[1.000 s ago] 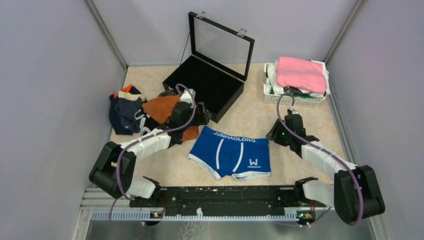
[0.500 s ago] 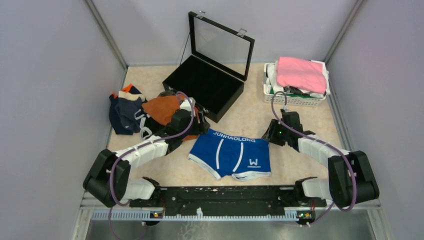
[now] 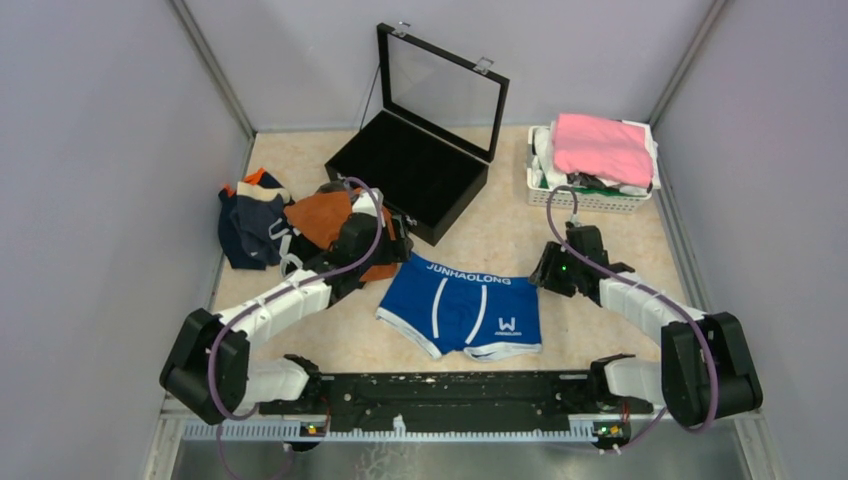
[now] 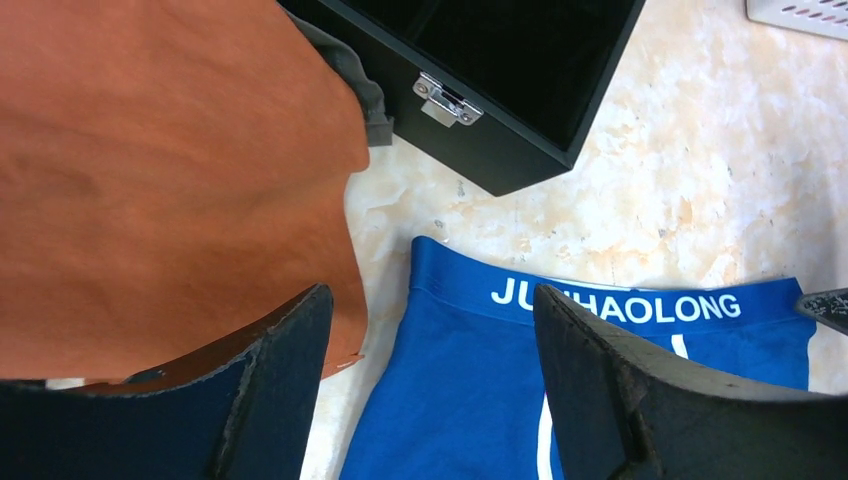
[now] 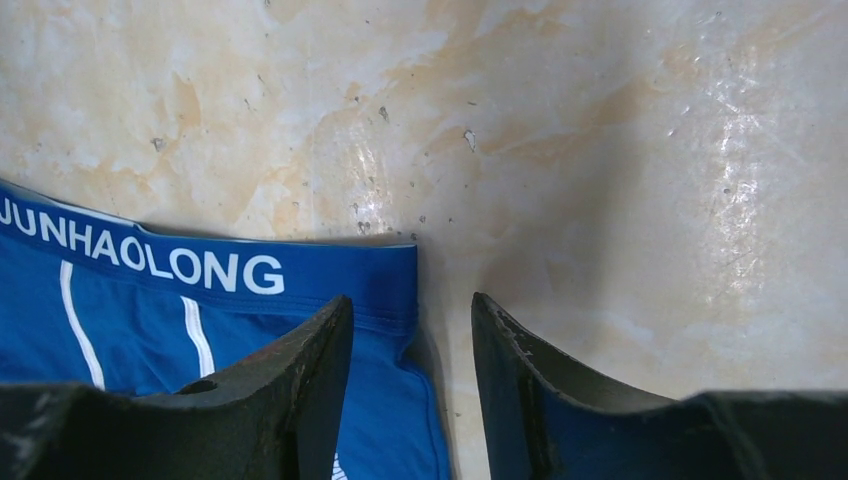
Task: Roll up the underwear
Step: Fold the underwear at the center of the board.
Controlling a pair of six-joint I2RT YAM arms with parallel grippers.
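Royal blue underwear [image 3: 465, 308] with white lettering lies flat mid-table, waistband far side. My left gripper [image 3: 392, 243] is open above its left waistband corner; in the left wrist view the gripper [image 4: 432, 300] straddles that corner of the blue cloth [image 4: 470, 390], beside rust-orange underwear [image 4: 170, 190]. My right gripper [image 3: 545, 270] is open at the right waistband corner; in the right wrist view the gripper [image 5: 412, 305] straddles the corner of the blue cloth [image 5: 300, 280]. A pile of rust-orange [image 3: 322, 215], navy [image 3: 250, 225] and other underwear lies at the left.
An open black box [image 3: 410, 170] with a glass lid stands at the back centre, close behind the left gripper. A white basket [image 3: 590, 198] with a pink folded cloth [image 3: 600, 148] stands at the back right. Grey walls close in both sides.
The left gripper has moved toward the blue underwear's left waistband corner. The right gripper is still at the right waistband corner. The underwear has not moved.
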